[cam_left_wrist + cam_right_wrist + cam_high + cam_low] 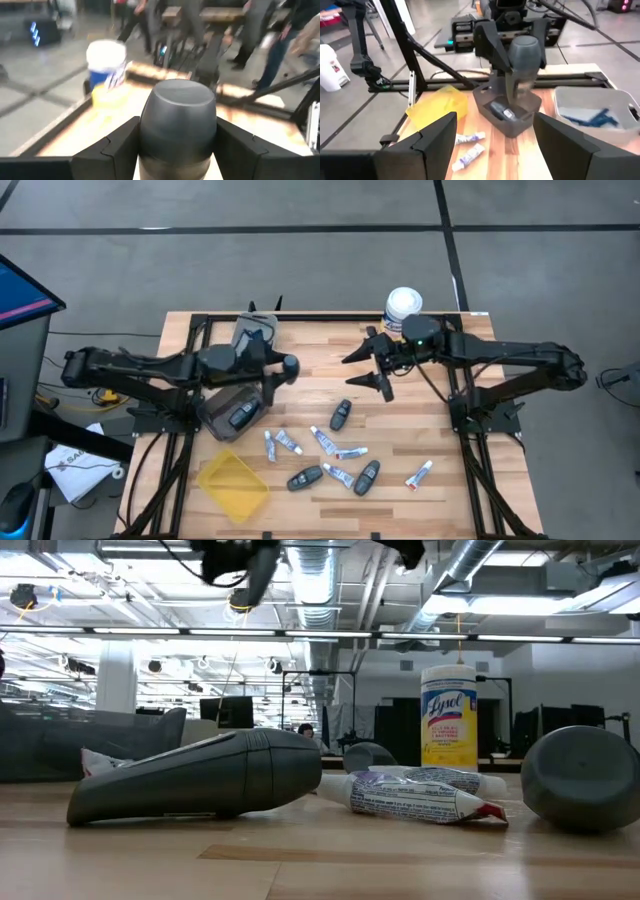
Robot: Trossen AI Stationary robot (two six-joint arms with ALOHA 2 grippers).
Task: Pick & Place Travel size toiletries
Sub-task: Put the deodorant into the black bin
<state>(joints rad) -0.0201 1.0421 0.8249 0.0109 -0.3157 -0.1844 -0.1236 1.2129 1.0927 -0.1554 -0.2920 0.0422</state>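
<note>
My left gripper (280, 370) is shut on a dark grey oval fob-like piece (177, 125), held in the air over the table, right of and behind a dark grey bin (228, 412). One more such piece (501, 111) lies in that bin. My right gripper (372, 366) stands open in the air a little right of the table's middle, with nothing between its fingers. More travel size toiletries lie flat on the wood near the front: dark oval pieces (341, 414) (367, 476) and several small white tubes (325, 441). Blue razors (595, 117) lie in a pale bin (255, 332). My left gripper pinches the oval piece by its two long sides (145, 145) between its two fingers. The fingers (117, 145) lie across the upright piece, nearly level, pointing toward the table's right. Its rounded end (525, 50) sticks up above the fingers, and the piece is lifted clear.
A white-lidded yellow canister (403, 308) stands at the far edge, right behind my right gripper. A yellow bin (233, 483) sits at the front left. Black frame rails (185, 380) run along the table's left and right sides. People stand in the room beyond the table.
</note>
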